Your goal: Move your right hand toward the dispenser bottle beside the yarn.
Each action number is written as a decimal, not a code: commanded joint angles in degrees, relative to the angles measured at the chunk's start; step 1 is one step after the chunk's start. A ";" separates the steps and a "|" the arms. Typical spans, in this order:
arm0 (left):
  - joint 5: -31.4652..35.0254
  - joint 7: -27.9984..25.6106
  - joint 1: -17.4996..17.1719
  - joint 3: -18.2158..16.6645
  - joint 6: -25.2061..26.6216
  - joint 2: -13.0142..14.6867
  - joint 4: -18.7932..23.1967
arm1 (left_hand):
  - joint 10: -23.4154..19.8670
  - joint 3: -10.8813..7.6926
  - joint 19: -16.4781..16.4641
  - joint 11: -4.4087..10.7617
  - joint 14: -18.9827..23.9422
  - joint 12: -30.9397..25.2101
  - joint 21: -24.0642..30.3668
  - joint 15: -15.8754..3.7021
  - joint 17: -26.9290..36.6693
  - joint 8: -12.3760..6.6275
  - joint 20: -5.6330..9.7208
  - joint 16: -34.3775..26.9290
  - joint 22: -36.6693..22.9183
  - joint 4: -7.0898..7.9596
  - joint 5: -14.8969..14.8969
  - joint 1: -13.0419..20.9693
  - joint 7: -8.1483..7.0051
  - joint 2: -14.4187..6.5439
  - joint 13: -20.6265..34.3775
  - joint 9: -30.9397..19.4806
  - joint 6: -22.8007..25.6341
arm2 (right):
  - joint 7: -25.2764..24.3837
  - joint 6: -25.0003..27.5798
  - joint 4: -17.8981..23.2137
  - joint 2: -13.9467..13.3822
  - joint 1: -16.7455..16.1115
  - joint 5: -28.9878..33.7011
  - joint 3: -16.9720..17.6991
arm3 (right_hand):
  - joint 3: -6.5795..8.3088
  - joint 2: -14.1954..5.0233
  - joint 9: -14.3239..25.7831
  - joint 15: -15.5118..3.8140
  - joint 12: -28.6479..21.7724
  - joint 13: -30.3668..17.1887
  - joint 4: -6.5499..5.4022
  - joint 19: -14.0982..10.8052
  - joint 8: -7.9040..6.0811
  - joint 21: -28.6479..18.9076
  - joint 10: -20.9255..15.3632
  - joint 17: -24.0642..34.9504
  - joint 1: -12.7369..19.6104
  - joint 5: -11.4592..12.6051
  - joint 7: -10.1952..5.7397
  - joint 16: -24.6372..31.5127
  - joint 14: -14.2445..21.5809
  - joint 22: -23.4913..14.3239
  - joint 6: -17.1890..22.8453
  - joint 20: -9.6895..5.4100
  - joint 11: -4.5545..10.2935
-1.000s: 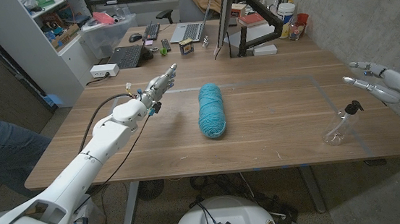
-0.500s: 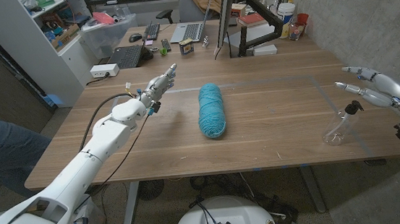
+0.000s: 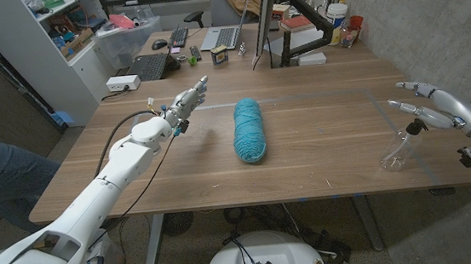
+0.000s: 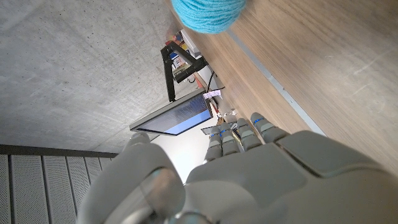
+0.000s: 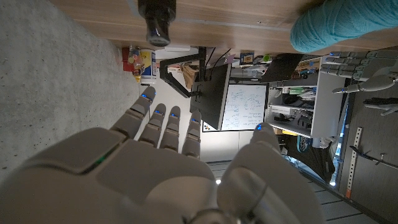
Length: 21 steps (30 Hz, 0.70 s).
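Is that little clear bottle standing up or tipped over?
Standing up: the bottle is upright, its black pump top uppermost, its base on the table.

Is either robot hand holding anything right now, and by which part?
Nothing is held. The right robot hand hovers open beside the dispenser bottle; the left robot hand is open too.

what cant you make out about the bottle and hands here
- Clear plastic dispenser bottle with black pump: contents too small to tell, head view; body cut off by the edge, right wrist view.
- Right hand: contact with the pump unclear.
- Left hand: palm hidden by its back.
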<state>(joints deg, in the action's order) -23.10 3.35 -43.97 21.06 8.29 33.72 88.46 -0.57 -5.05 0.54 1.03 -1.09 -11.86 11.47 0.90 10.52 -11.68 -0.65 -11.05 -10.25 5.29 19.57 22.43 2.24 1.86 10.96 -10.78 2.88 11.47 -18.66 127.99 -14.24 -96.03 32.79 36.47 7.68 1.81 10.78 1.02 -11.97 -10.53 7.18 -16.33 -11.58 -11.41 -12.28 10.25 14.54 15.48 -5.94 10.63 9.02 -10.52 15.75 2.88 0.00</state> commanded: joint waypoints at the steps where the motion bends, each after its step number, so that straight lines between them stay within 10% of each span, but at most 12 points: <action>1: 0.31 0.47 0.26 0.40 0.41 0.05 0.02 | -0.12 0.27 -0.02 0.03 0.22 0.12 0.06 -0.25 0.21 0.06 -0.39 0.08 -0.14 -0.01 0.27 0.69 -0.11 0.10 0.12 -0.20 0.19 | -0.83 0.36 0.05 -0.32 -0.83 2.53 -0.67 | -0.17 0.08 0.31 -0.22 -0.29 -0.28 0.10 -0.07 0.07 -0.33 -0.09 0.23 0.43 0.27 -0.42 0.14 0.45 -0.13 0.05 0.34 0.15; 21: 0.31 0.17 -0.48 0.27 1.09 0.59 1.18 | -0.09 0.47 0.02 -0.06 0.16 0.12 0.06 -0.12 0.22 -0.04 -0.37 0.11 -0.15 -0.09 0.23 0.99 -0.13 -0.08 0.13 -0.21 0.54 | -2.09 1.70 0.20 -1.10 -1.71 8.13 -1.33 | -0.24 0.00 0.32 -0.40 -0.33 -0.29 0.04 0.27 0.01 -0.15 -0.13 0.25 0.54 0.38 -0.64 0.10 0.41 -0.13 0.27 1.02 0.18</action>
<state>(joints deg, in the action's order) -22.74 3.55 -44.01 21.38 8.81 34.01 89.04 -0.57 -4.87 0.54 1.03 -1.09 -11.86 11.47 0.90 10.52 -11.69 -0.65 -11.05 -10.24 5.11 19.57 22.66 2.24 1.64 10.96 -10.78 2.88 10.16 -17.78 128.37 -15.02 -97.40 38.11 35.60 7.52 1.94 10.78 0.79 -11.97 -10.53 7.34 -16.09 -11.58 -11.41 -12.28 10.25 14.67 15.48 -6.36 10.62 9.24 -10.52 15.76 3.11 -0.01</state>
